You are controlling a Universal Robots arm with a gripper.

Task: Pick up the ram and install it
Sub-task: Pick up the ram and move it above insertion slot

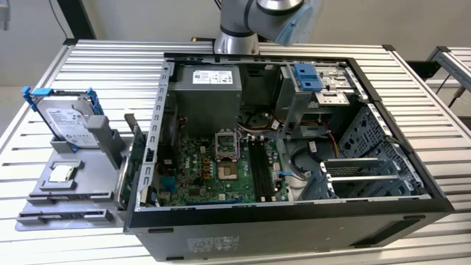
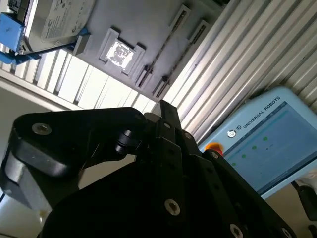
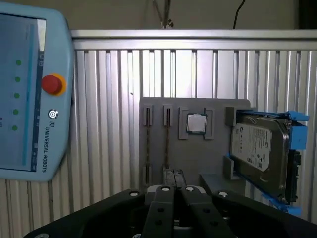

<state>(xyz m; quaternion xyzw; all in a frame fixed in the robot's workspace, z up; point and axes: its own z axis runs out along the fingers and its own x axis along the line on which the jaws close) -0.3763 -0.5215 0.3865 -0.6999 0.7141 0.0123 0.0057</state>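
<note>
The ram (image 3: 167,141) is a thin dark stick seen edge-on, standing in a slot of the grey parts tray (image 3: 193,158); a second thin stick (image 3: 147,144) stands in the slot beside it. In the second wrist view the two slotted sticks (image 2: 166,47) run across the same tray (image 2: 143,29). My gripper (image 3: 173,174) hangs well above and short of the tray, its black fingers (image 2: 168,116) pressed together with nothing between them. In the exterior view the tray (image 1: 44,218) lies at the exterior view's left of the open computer case (image 1: 294,221); the arm (image 1: 243,22) rises at the back.
On the tray sit a square processor chip (image 3: 196,124) and an upright hard drive (image 3: 260,156) in a blue bracket. The long black motherboard slots (image 1: 259,160) lie in the case's middle. A pale blue control pendant (image 3: 25,94) lies on the ribbed metal table (image 1: 110,61).
</note>
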